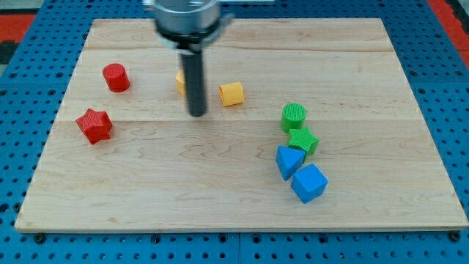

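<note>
My tip [197,114] rests on the wooden board [220,198] a little left of centre in the upper half. The dark rod hides most of a yellow block [179,82] just behind it, so I cannot tell whether they touch. A yellow cylinder sits a short way to the tip's right, apart from it. At the view's left are a red cylinder [116,77] and a red star block [94,125]. To the right, a green cylinder [294,116], a green star block [303,141], a blue triangular block [289,161] and a blue cube-like block [309,182] form a tight cluster.
The board lies on a blue perforated surface [29,88] that surrounds it on all sides. The arm's grey round body [187,18] hangs over the board's top edge.
</note>
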{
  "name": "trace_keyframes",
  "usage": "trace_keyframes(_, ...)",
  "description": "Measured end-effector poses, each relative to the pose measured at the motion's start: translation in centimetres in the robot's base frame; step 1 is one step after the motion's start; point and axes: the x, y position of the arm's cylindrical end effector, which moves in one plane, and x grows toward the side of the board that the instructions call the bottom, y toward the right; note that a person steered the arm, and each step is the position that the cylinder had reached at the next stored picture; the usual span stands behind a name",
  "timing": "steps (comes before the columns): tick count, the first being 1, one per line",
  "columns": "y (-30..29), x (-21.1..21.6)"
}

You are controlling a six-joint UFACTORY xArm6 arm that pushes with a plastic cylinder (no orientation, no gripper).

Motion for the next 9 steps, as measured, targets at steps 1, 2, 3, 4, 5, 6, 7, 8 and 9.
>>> trace_keyframes(1,-5.7,0.0)
trace_keyframes(2,-9.0,0.0)
trace_keyframes(3,-11.8,-0.2)
trace_keyframes(4,-14.3,-0.3)
trace_keyframes(5,-18.2,-0.5)
trace_keyframes(6,-12.5,-1.7)
trace_keyframes(7,-11.3,-2.6)
trace_keyframes(8,-9.2,-3.5)
trace_keyframes(9,-7.9,-6.8)
